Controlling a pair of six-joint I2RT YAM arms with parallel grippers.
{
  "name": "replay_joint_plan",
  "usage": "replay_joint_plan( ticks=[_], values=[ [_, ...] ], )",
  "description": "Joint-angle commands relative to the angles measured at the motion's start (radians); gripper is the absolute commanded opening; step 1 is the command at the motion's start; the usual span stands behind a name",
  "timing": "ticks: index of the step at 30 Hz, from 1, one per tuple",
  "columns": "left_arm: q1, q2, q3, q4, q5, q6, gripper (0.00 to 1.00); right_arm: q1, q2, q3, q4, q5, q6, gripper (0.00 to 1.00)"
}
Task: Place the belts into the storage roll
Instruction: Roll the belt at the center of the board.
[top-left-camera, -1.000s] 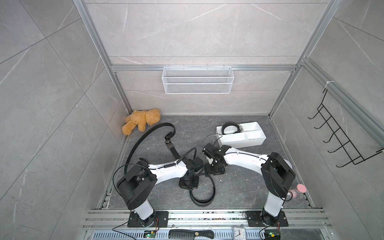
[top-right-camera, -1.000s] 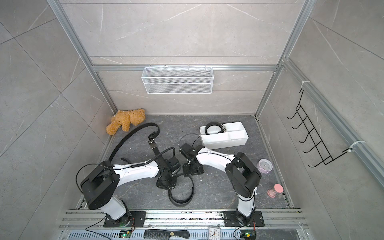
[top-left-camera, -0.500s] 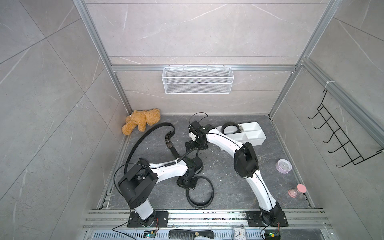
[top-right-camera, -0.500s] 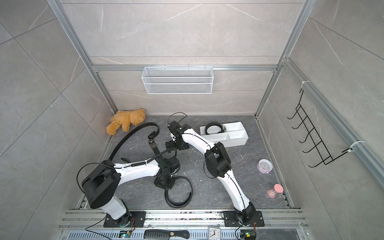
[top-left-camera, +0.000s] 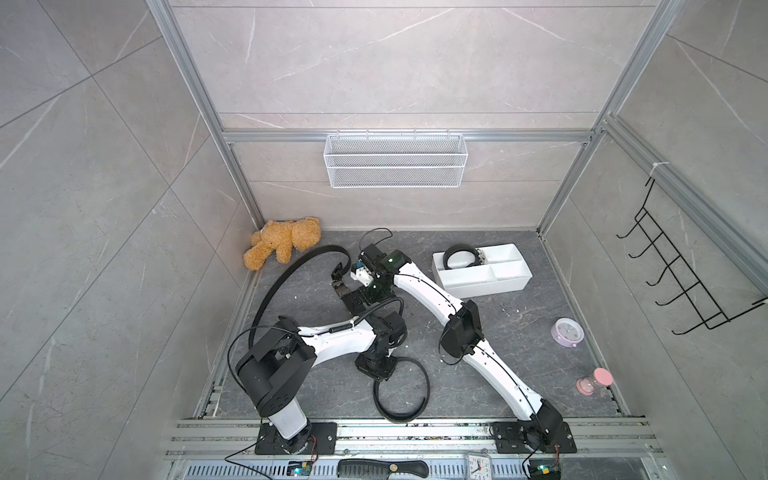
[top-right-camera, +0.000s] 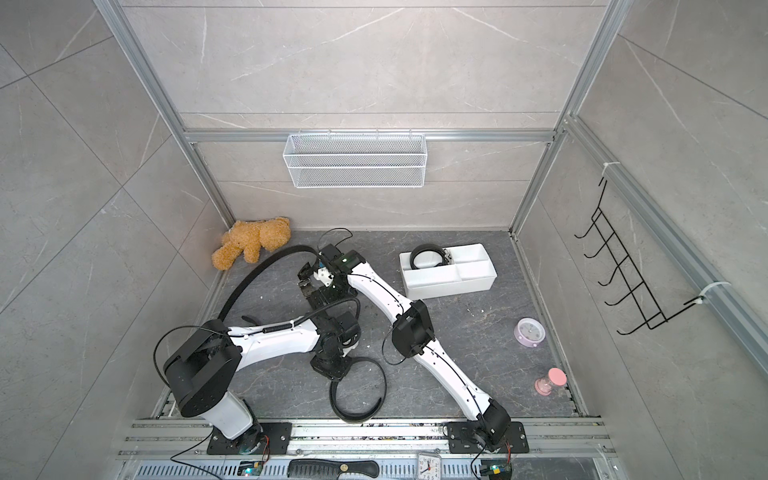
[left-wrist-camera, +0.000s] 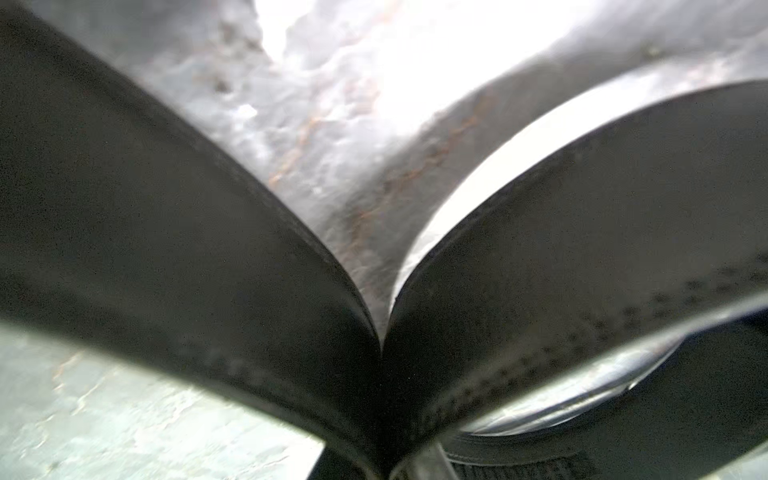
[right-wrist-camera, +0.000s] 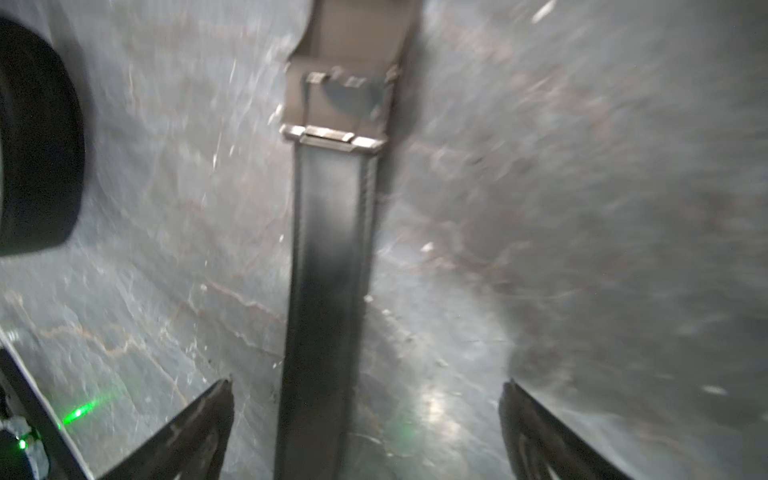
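The left end effector (top-left-camera: 375, 366) is clenched on the looped belt (left-wrist-camera: 166, 249), which is laid on the near middle of the table (top-left-camera: 519, 353). The right end effector (right-wrist-camera: 368, 395) is held wide open, low over the long belt (right-wrist-camera: 328, 270), which is seen between its spread fingers (right-wrist-camera: 199, 428), just short of the buckle (right-wrist-camera: 338, 104). That belt is curved off toward the far left. A coiled belt (top-left-camera: 452, 251) is seen in the far-left compartment of the storage tray (top-left-camera: 513, 284), at the far right.

Looped belt (left-wrist-camera: 582, 249) fills left wrist view, blurred, ends cut off; buckled belt (right-wrist-camera: 328, 270) motion-blurred, cropped both ends.
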Motion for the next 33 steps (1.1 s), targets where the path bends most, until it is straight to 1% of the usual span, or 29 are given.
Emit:
replay_joint_plan(
  ticks=[1,3,4,9,11,12,14,17,22,24,28,31,33],
  values=[
    [-0.01,-0.009,-0.019,0.043,0.09,0.051,0.0,0.043,0.018,-0.006,-0.047,0.0,-0.064,1.0],
    [-0.01,-0.004,-0.026,0.053,0.099,0.057,0.0,0.066,0.025,-0.013,-0.055,0.019,-0.077,1.0],
    [-0.01,0.0,-0.028,0.054,0.098,0.058,0.0,0.077,0.025,-0.022,-0.058,0.055,-0.085,1.0],
    [-0.008,-0.005,-0.046,0.07,0.083,0.042,0.0,0.125,0.048,-0.113,-0.084,0.358,-0.116,1.0],
    [-0.003,-0.01,-0.055,0.072,0.058,0.019,0.0,0.123,0.07,-0.107,-0.11,0.423,-0.091,0.97],
    [0.005,-0.009,-0.061,0.07,0.04,0.001,0.0,0.121,0.081,-0.101,-0.122,0.475,-0.074,0.95],
    [0.043,-0.001,-0.072,0.059,0.011,-0.041,0.0,0.104,0.087,-0.079,-0.146,0.519,-0.034,0.93],
    [0.108,-0.007,-0.095,0.056,0.01,-0.082,0.0,0.051,0.063,-0.088,-0.157,0.498,0.018,0.88],
    [0.174,-0.024,-0.088,0.017,-0.04,-0.125,0.0,-0.002,0.005,-0.187,-0.161,0.498,0.016,0.83],
    [0.203,-0.028,-0.089,0.014,-0.048,-0.13,0.0,-0.019,-0.027,-0.262,-0.15,0.502,0.019,0.81],
    [0.249,-0.021,-0.086,0.005,-0.07,-0.134,0.0,-0.042,-0.116,-0.462,-0.077,0.511,0.028,0.79],
    [0.288,-0.005,-0.073,0.0,-0.105,-0.134,0.0,-0.059,-0.184,-0.586,-0.037,0.511,0.039,0.75],
    [0.303,0.015,-0.054,-0.008,-0.15,-0.134,0.0,-0.066,-0.233,-0.676,-0.011,0.517,0.049,0.73]
  ],
)
